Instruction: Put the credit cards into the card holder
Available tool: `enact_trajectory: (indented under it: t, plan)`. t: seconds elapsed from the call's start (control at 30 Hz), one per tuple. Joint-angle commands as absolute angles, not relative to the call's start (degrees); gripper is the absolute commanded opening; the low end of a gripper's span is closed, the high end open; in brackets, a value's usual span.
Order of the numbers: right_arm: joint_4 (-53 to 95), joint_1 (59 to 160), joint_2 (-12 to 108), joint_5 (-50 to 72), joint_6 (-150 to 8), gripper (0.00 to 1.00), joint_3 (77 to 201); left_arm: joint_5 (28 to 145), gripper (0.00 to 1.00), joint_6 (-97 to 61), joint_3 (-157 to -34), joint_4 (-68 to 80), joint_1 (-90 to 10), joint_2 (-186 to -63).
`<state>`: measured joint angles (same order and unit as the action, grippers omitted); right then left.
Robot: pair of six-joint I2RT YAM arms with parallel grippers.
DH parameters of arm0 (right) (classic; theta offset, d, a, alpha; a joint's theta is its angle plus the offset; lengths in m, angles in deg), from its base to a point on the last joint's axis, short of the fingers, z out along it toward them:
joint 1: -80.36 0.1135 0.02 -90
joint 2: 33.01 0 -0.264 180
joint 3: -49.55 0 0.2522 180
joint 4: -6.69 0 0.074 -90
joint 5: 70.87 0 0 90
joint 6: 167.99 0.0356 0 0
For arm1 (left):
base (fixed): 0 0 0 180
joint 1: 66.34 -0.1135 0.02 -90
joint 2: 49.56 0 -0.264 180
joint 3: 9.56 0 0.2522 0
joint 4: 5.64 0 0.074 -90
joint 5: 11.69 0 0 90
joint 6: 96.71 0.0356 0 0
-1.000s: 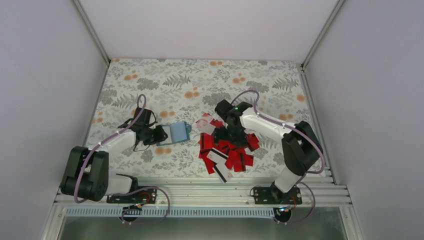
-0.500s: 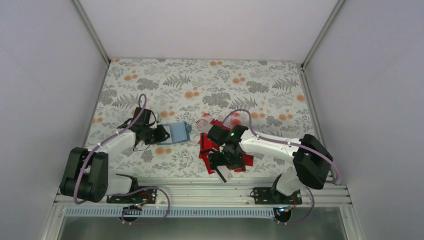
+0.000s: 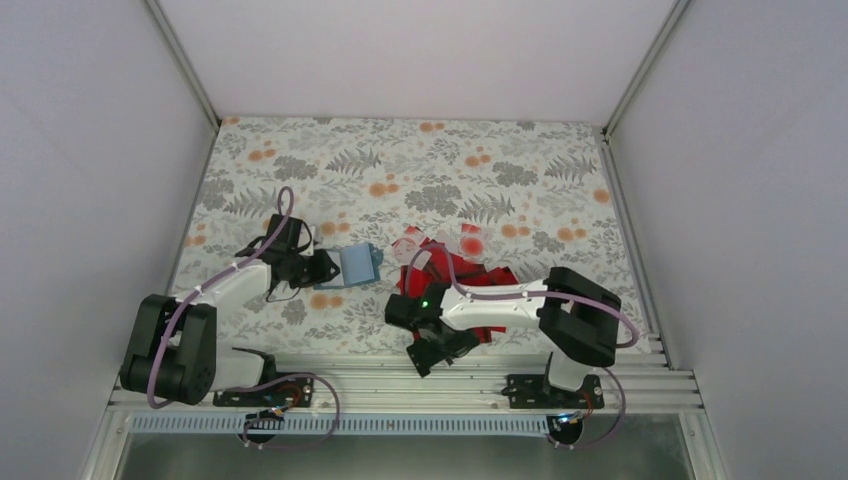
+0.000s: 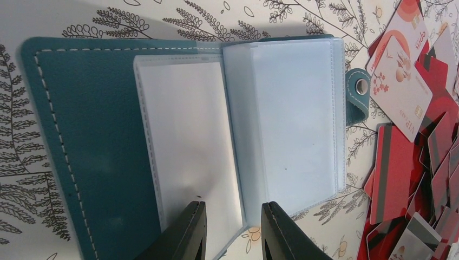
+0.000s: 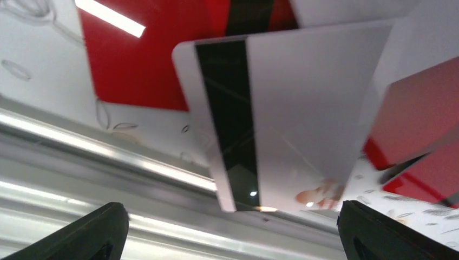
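- The holder (image 4: 81, 135) lies open on the table (image 3: 300, 160), left of centre. Its teal cover and clear pockets (image 4: 281, 124) face up, and those we see are empty.
- Left gripper (image 4: 233, 208): the jaws stand a narrow gap apart, tips over the holder's near edge. We cannot tell whether they pinch it.
- The cards (image 3: 500, 277) lie heaped and overlapping, just right of the holder.
- Right gripper (image 5: 231, 208): the jaws are spread wide and hold nothing. It sits low over a white card (image 5: 308, 119) with a black stripe, at the pile's near edge beside the rail (image 5: 65, 162).
- We judge the cards light, thin, stiff and slick, with little to grip where they lie flat. They are best taken across their edges, where one rides up on another.
- The pockets look soft and floppy, so the holder likely needs steadying.
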<state>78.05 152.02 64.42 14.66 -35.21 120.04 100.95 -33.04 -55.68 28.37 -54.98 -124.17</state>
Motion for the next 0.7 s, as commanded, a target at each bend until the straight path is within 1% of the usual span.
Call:
enact_trajectory:
  t: [0.0,0.13,0.27,0.47,0.53,0.67]
  plan:
    - [81.6,152.7,64.7,23.0,-35.5,0.98,120.9,99.7,0.27,-32.8,-55.5,28.1,-55.4,-122.9]
    - [80.9,152.6,63.7,24.7,-35.9,0.98,119.6,99.0,0.27,-33.1,-55.6,28.2,-55.3,-122.6]
    - [78.2,152.6,64.2,23.5,-36.9,0.97,118.5,98.5,0.27,-33.2,-55.9,28.5,-55.3,-122.9]
    - [75.2,152.1,64.8,23.9,-38.0,0.91,117.0,97.8,0.27,-33.6,-56.1,29.1,-55.4,-122.8]
    - [74.6,151.6,64.8,24.3,-38.4,0.87,116.6,97.6,0.27,-33.8,-56.2,29.3,-55.4,-122.9]
    - [73.9,151.1,65.2,25.2,-39.5,0.84,116.1,97.3,0.27,-34.1,-56.4,29.5,-55.3,-122.9]
